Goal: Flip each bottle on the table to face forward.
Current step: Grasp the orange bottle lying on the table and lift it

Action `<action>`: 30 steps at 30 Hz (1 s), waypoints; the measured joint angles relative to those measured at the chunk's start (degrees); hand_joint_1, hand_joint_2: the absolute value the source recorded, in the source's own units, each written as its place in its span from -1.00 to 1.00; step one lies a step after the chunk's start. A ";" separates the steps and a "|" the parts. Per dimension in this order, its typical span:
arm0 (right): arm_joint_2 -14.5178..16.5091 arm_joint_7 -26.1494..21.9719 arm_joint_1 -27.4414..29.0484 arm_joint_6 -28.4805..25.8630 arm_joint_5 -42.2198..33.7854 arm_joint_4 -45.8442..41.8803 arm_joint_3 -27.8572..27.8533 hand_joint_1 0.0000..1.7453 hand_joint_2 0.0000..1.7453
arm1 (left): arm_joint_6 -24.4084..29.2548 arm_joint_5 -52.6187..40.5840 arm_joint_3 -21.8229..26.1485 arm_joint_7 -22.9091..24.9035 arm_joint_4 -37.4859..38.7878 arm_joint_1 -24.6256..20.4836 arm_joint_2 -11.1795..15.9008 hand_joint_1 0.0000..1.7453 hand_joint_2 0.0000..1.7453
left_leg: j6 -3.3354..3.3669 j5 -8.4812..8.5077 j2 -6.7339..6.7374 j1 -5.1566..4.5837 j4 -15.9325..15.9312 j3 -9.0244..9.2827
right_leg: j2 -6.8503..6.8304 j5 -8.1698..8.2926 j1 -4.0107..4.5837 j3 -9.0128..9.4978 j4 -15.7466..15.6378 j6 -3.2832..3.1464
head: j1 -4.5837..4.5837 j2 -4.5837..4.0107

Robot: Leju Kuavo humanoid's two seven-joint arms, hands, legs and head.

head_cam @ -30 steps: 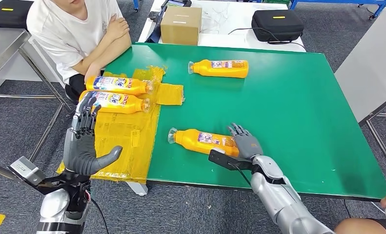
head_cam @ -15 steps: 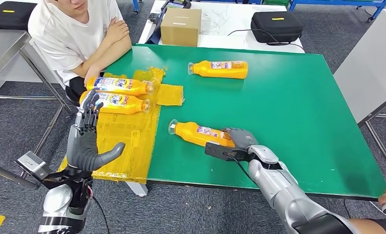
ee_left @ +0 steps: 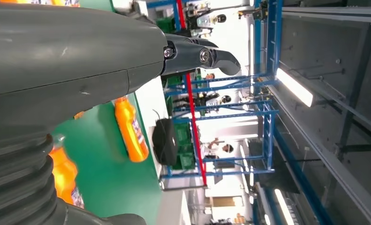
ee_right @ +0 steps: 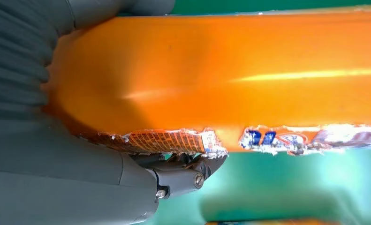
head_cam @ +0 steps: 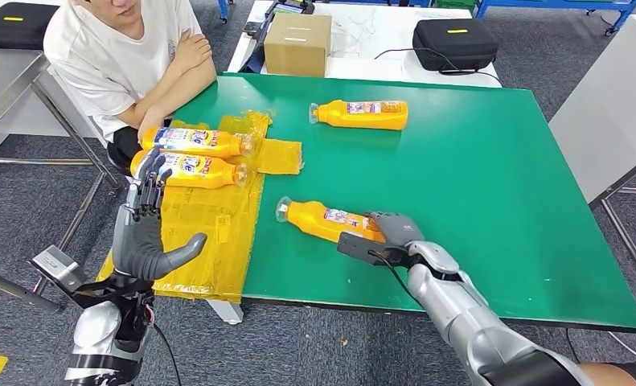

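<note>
Several orange bottles lie on their sides on the green table (head_cam: 491, 177). My right hand (head_cam: 395, 231) grips the base end of the nearest bottle (head_cam: 324, 220), whose cap points left; the right wrist view shows its orange body (ee_right: 249, 70) and torn label pressed into my palm. Another bottle (head_cam: 361, 113) lies at the far middle. Two more bottles (head_cam: 195, 141) (head_cam: 192, 170) rest side by side on the yellow sheet (head_cam: 202, 225) at the left. My left hand (head_cam: 143, 233) is raised upright beside the table's left edge, fingers spread, holding nothing.
A person in a white shirt (head_cam: 113, 56) sits at the far left corner with arms folded. Behind the table stand a cardboard box (head_cam: 298, 42) and a black case (head_cam: 456, 40). Metal tables flank both sides.
My right hand has closed around the near bottle's base, and the bottle has shifted slightly away from me. My left hand stays raised.
</note>
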 joint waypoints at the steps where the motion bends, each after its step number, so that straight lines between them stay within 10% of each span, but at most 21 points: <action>1: 0.29 -2.83 1.69 -1.92 -3.21 -1.17 -1.23 1.00 1.00 | -0.34 1.38 -0.01 0.96 0.00 0.55 -0.08 -1.00 1.00 | 0.00 0.00 0.00 0.00 0.00 -0.03 | 0.00 0.00 0.00 -0.02 0.00 0.00 | 0.00 0.00; 14: 5.76 -13.08 21.91 -9.71 -24.05 -28.02 -11.86 1.00 1.00 | -0.01 18.98 -1.25 9.48 1.92 9.56 -4.92 -1.00 1.00 | -0.02 -0.07 -0.11 -0.01 0.00 -0.68 | -0.02 -0.13 -0.02 -0.58 0.01 0.13 | -0.01 0.00; 22: 8.58 -14.28 27.14 -9.85 -29.96 -40.61 -12.68 1.00 1.00 | 7.96 15.17 -2.77 5.81 2.73 12.43 -7.85 -1.00 1.00 | -0.02 -0.07 -0.13 -0.01 0.00 -0.80 | -0.02 -0.12 -0.02 -0.72 0.01 0.13 | -0.02 0.00; 30: 9.19 -16.54 27.82 -4.44 -26.49 -42.87 -8.89 1.00 1.00 | 0.66 13.37 -6.62 5.12 2.77 12.68 -7.79 -1.00 1.00 | -0.02 -0.07 -0.14 0.00 0.00 -0.81 | -0.02 -0.12 -0.01 -0.72 0.01 0.13 | -0.01 0.00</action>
